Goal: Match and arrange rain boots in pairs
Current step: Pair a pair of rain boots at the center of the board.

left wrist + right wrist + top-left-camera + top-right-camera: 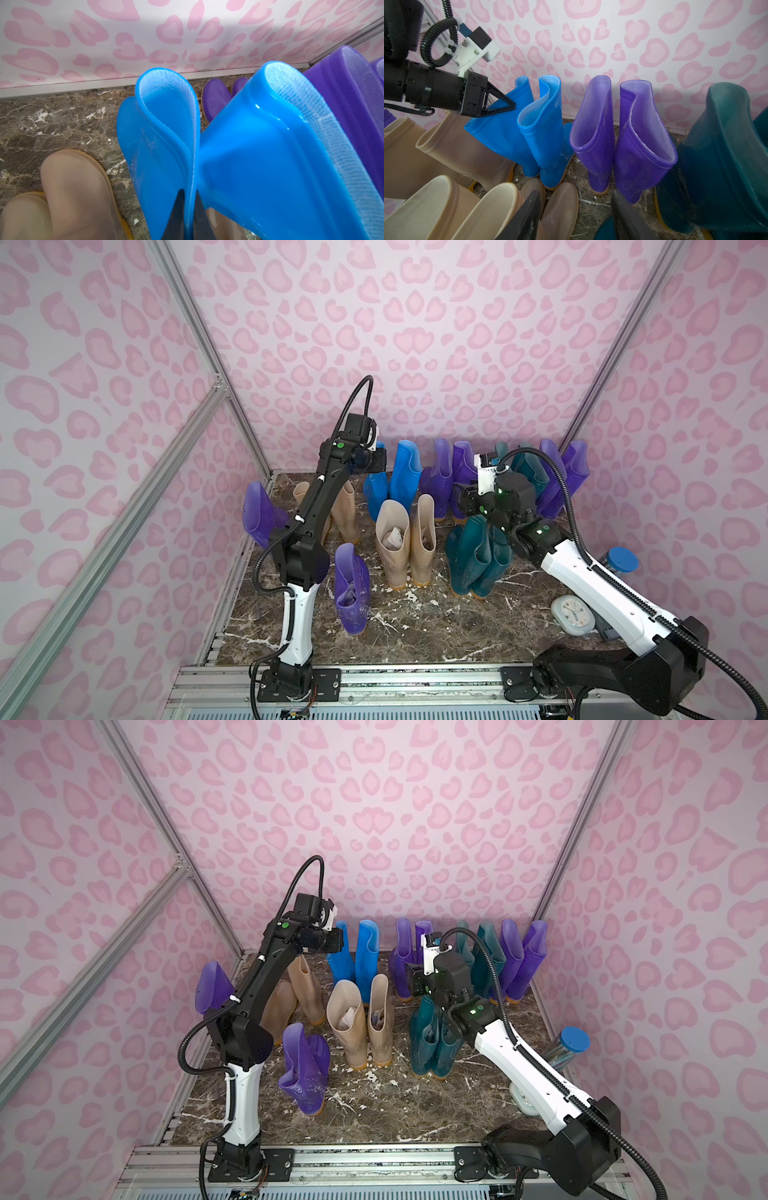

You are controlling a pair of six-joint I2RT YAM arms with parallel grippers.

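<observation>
The black left arm [309, 506] is pictured stretched up from the front rail and bent forward over the back row, while the white-and-black right arm [590, 585] is angled in from the opposite front corner above the dark teal boots [473, 560]. Glossy rubber knee-high rain boots with orange-tan soles are stood on the brown marbled floor [415, 626]. A bright blue pair [533, 141] is lined up at the back wall, a translucent purple pair [623, 135] is set just beside it, and beige boots [395, 560] and the teal ones are placed nearer the front. A lone purple boot [351, 593] is stood by the left arm's base. The soft cuff of the blue boot [496, 135] farther from the purple pair is pinched flat between the closed fingers of the left gripper [508, 106], its rim creased at the grip. The right gripper [576, 214] is held with its fingers parted above the teal boots, nothing caught between them.
</observation>
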